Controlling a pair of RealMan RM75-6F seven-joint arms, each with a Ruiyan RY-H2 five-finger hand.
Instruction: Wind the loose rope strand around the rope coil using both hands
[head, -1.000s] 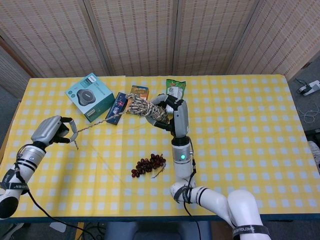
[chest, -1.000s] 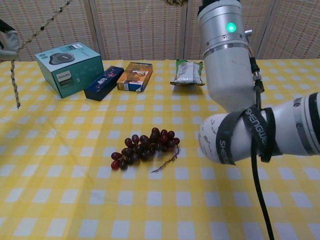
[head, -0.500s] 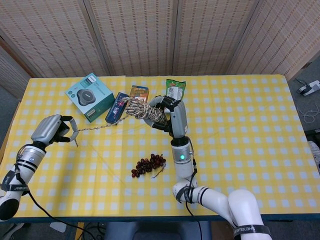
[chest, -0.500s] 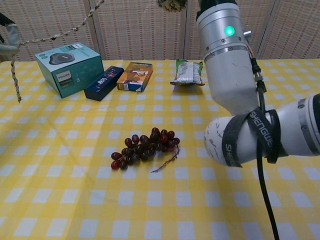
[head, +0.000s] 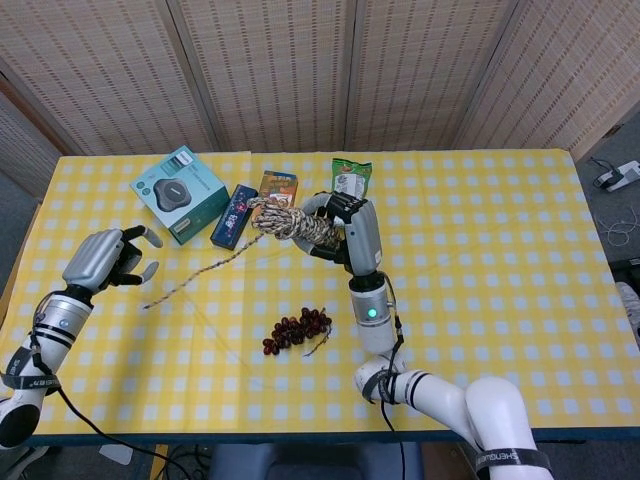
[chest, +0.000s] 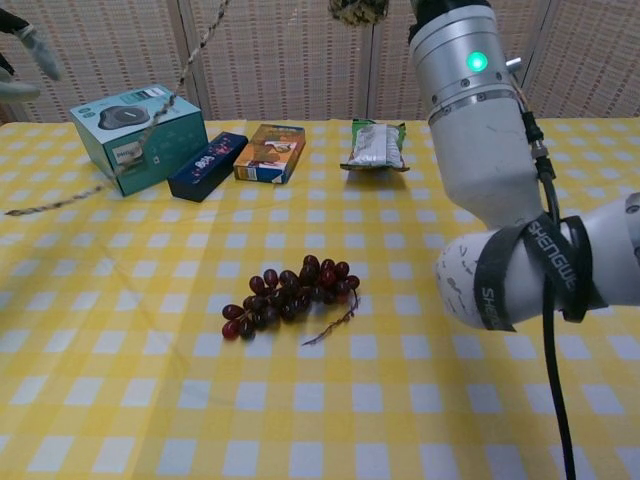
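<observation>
My right hand (head: 335, 215) holds the braided rope coil (head: 290, 222) raised above the table, behind the grapes. In the chest view only the coil's underside (chest: 352, 10) shows at the top edge. The loose strand (head: 200, 272) hangs from the coil down to the left, its free end (head: 150, 304) near the cloth; in the chest view the loose strand (chest: 150, 120) falls slack across the teal box. My left hand (head: 110, 256) is at the table's left side with its fingers spread, holding nothing, a little left of the strand's end. In the chest view only the fingertips (chest: 30, 45) of that hand show.
A teal speaker box (head: 180, 192), a dark blue box (head: 233, 214), an orange box (head: 279, 185) and a green snack bag (head: 351, 176) line the back of the yellow checked table (head: 480, 260). A bunch of dark grapes (head: 297, 329) lies in the middle.
My left hand has opened and let go of the strand, which dropped from a taut line to hanging slack. The coil in my right hand stayed almost in place.
</observation>
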